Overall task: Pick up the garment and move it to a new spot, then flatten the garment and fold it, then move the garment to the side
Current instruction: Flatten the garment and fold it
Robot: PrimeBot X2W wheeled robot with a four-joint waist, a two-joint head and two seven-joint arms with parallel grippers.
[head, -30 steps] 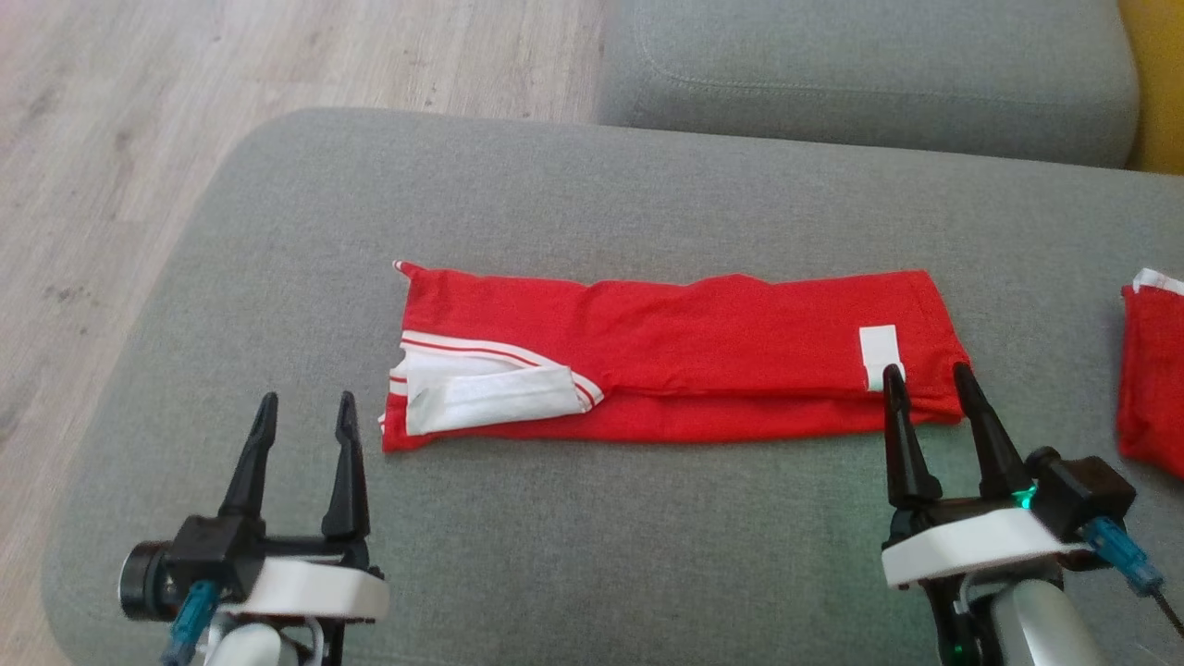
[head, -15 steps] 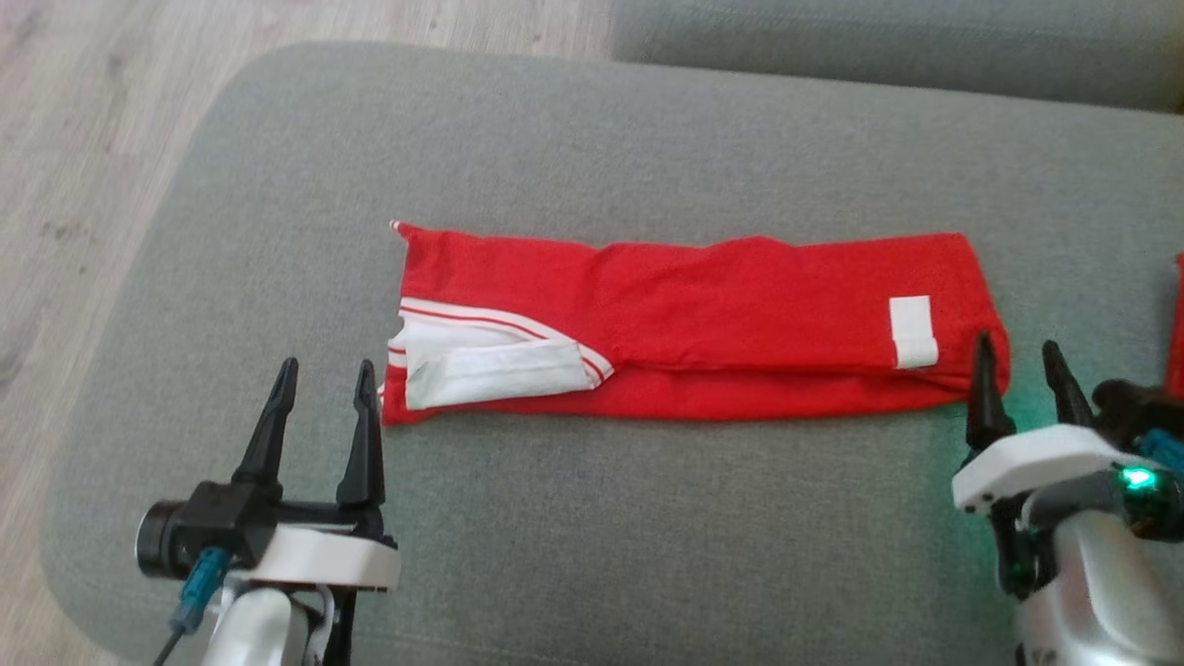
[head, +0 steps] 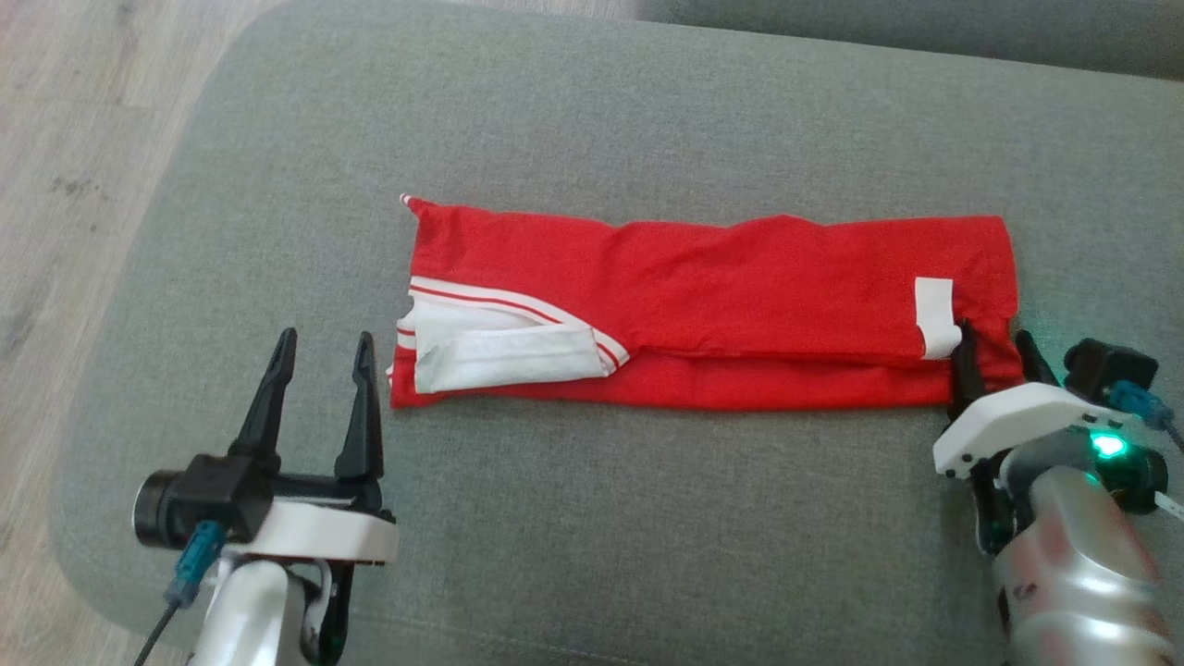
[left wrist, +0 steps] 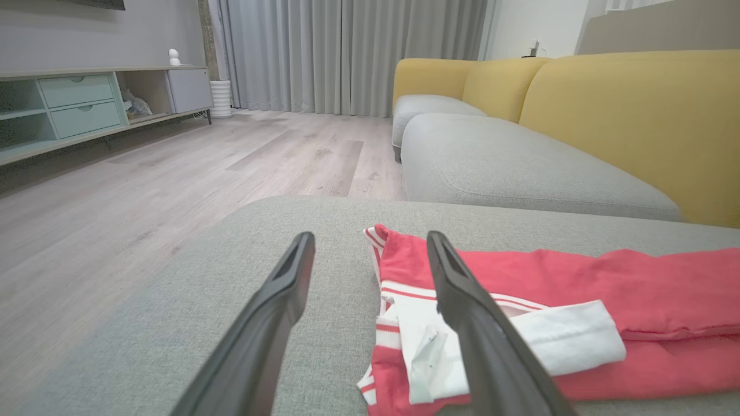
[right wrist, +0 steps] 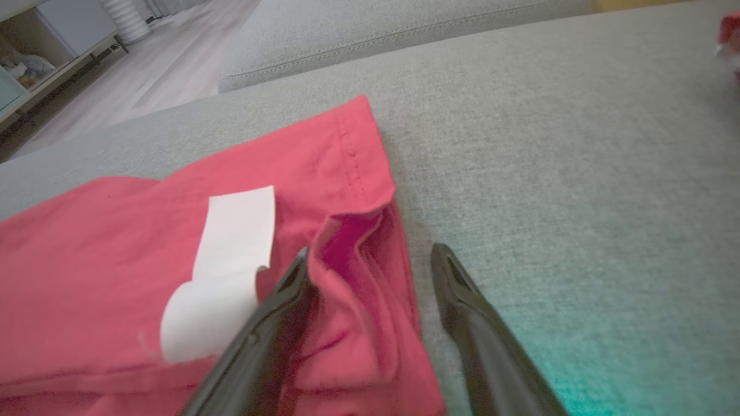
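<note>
1. You have the long red garment with white striped trim [head: 703, 305] lying folded into a narrow band across the wide grey fabric cushion [head: 592, 111]. It runs left to right, roughly in the middle of the cushion.
2. Its left end carries a folded white cuff-like piece [head: 504, 356], and its right end has a small white label [head: 936, 316].
3. Your left gripper [head: 326, 336] stands with its jaws wide and nothing between them. In the head view its right finger sits just beside the garment's near left corner, apart from the cloth.
4. In the left wrist view that same finger crosses in front of the white trim, while the other finger stands over bare cushion. The garment's left end lies ahead and to the right of the jaws.
5. Your right gripper [head: 992, 331] is at the garment's near right corner, jaws wide and astride the hem.
6. In the right wrist view a raised fold of the red hem sits between its two fingers. The left finger [right wrist: 272, 323] lies against the cloth just beside the label, and the right finger [right wrist: 480, 329] stands over bare cushion just past the hem.
7. You cannot tell from these views whether the fingertips press into the cushion.
8. Pale wooden floor [head: 55, 185] shows beyond the cushion's left edge.
</note>
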